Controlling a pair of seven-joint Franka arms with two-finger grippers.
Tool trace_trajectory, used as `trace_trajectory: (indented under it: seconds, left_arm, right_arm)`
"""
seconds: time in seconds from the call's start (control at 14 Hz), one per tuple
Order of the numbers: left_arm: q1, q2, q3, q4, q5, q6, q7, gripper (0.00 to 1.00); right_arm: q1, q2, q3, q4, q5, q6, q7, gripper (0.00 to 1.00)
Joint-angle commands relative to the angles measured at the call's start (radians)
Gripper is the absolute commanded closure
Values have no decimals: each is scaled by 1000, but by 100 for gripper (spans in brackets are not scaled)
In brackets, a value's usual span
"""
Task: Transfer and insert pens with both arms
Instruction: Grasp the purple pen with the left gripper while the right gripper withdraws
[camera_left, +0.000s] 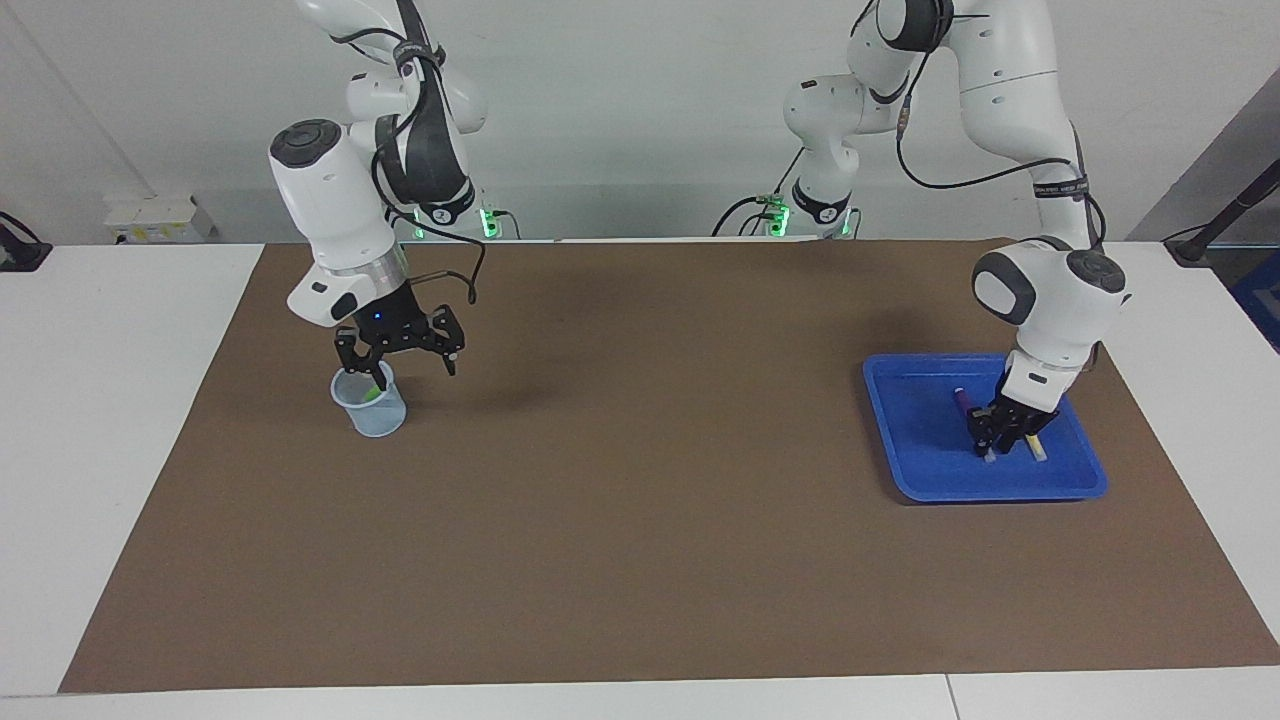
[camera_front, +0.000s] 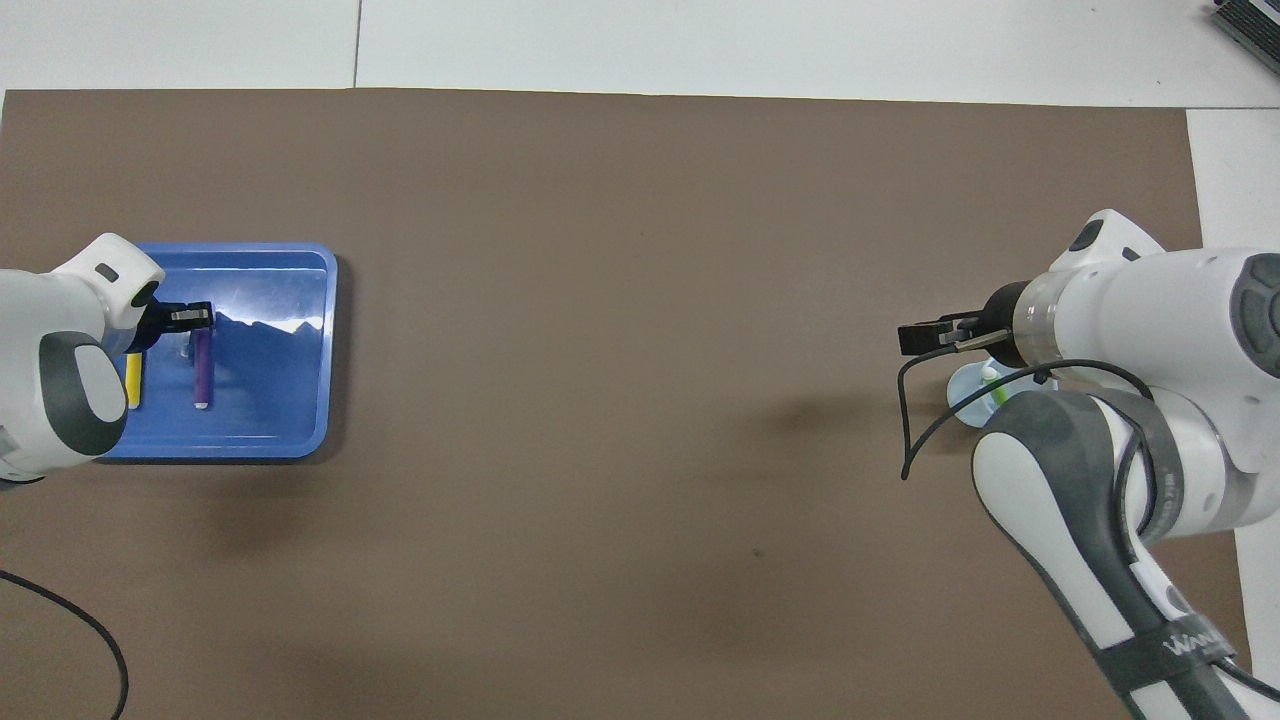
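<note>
A purple pen (camera_left: 962, 400) (camera_front: 202, 375) and a yellow pen (camera_left: 1037, 450) (camera_front: 133, 380) lie side by side in a blue tray (camera_left: 915, 430) (camera_front: 280, 400) at the left arm's end of the table. My left gripper (camera_left: 1000, 432) (camera_front: 188, 322) is down in the tray, its fingers drawn in on the purple pen, which rests on the tray floor. A green pen (camera_left: 372, 393) (camera_front: 993, 385) leans inside a clear cup (camera_left: 368, 410) (camera_front: 962, 392) at the right arm's end. My right gripper (camera_left: 400, 358) (camera_front: 925, 338) hangs open just above the cup's rim, holding nothing.
A brown mat (camera_left: 640, 480) covers most of the white table. A thin dark slanted pole (camera_left: 1230, 210) stands off the mat at the left arm's end. A small white box (camera_left: 150, 215) sits by the wall at the right arm's end.
</note>
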Motion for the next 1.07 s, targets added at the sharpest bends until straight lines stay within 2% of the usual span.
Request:
trace_trajectory:
  seconds: [0.0, 0.07, 0.14, 0.29, 0.43, 0.57, 0.71, 0.86, 1.0]
  left_arm:
    - [-2, 22, 6, -13, 18, 30, 0, 86]
    - [-4, 22, 6, -19, 18, 32, -1, 97]
    - [-4, 20, 6, -22, 18, 33, -4, 100]
    - [-4, 19, 6, -28, 18, 32, -7, 100]
    - [-4, 16, 6, -27, 18, 15, -17, 100]
    - [-4, 14, 6, -10, 16, -39, -21, 100]
    - [-4, 7, 6, 30, 14, -106, -32, 100]
    - [-4, -1, 6, 103, 14, -232, -75, 100]
    - [-18, -15, 8, 160, 14, -331, -119, 100]
  right_arm:
    - [-2, 0, 6, 14, 22, -31, 78, 0]
    - [-3, -5, 6, 14, 24, -28, 92, 0]
    - [-3, -5, 8, 24, 28, -21, 94, 0]
    - [20, 1, 8, 59, 77, -19, 95, 0]
    - [41, 14, 8, 102, 223, -16, 137, 0]
    - [63, 11, 8, 118, 352, -16, 294, 0]
    - [133, 9, 8, 135, 461, 1, 496, 0]
    - [219, 15, 8, 133, 472, 112, 629, 0]
    - [268, 15, 8, 130, 473, 149, 742, 0]
